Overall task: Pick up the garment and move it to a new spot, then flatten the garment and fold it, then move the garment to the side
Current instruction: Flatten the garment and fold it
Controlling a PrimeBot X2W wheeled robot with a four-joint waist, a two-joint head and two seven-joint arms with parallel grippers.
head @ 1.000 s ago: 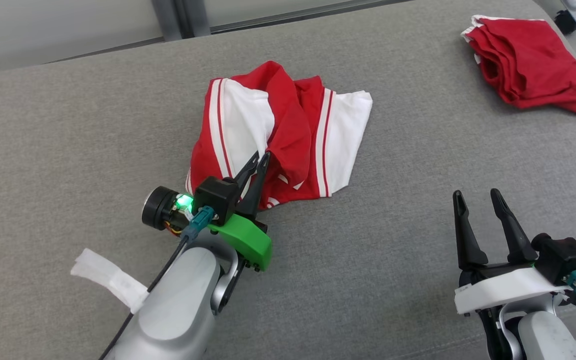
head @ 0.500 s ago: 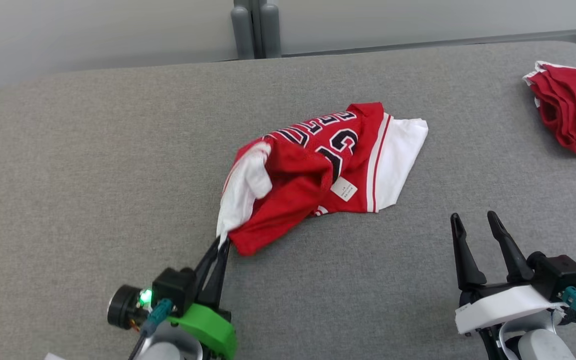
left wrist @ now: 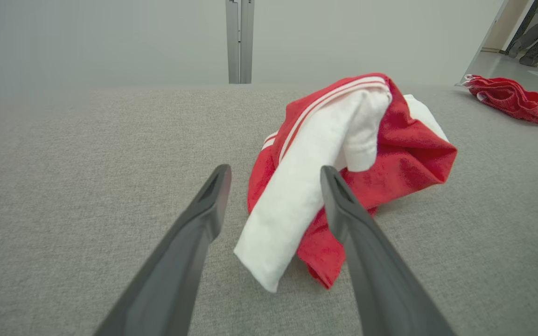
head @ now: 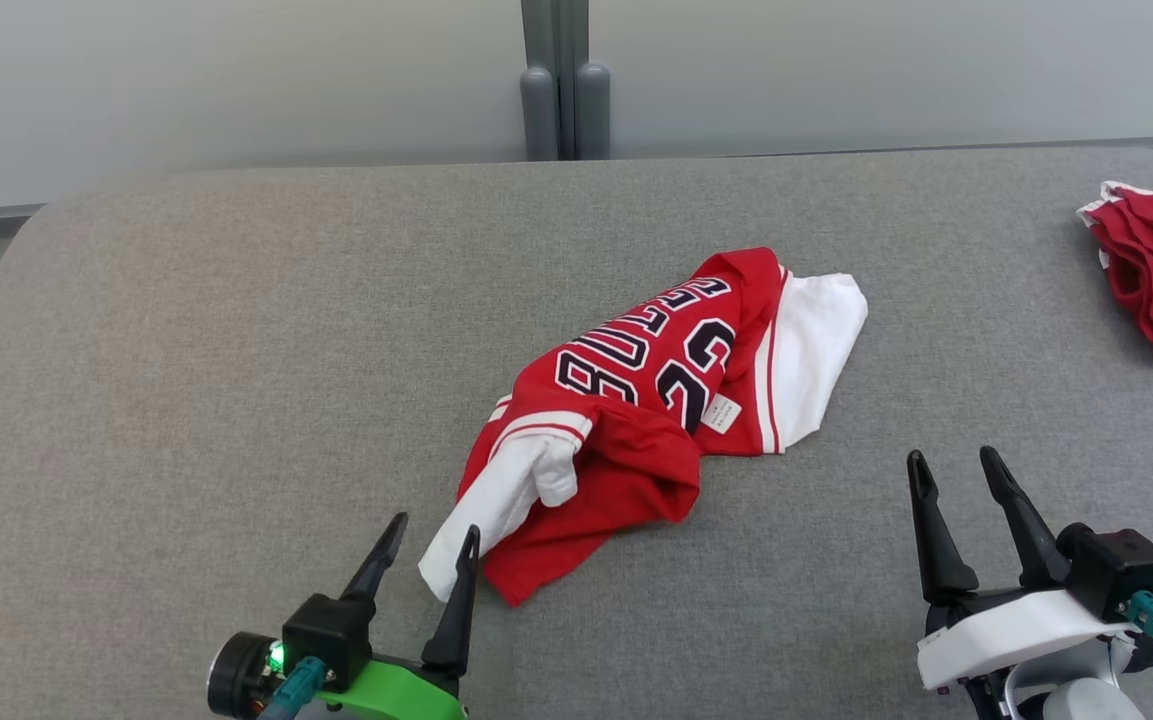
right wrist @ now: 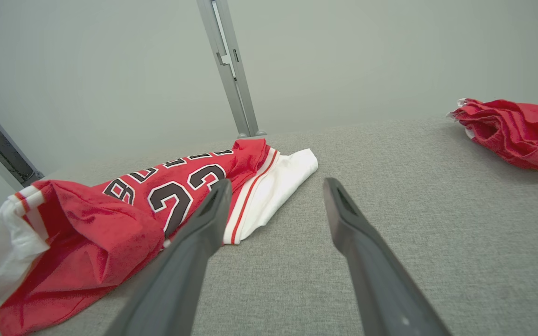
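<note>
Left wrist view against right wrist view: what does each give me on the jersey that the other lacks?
Left wrist view: the jersey's white end lying loose between the open left hand's fingers. Right wrist view: the jersey's black numerals facing up, beyond the open, empty right hand. Both: the grey table top, the post behind it and the second red garment at far right.

Likely a robot lab: grey felt-covered table (head: 186, 350), plain pale wall panels (head: 236, 80), metal post (head: 556, 80).
</note>
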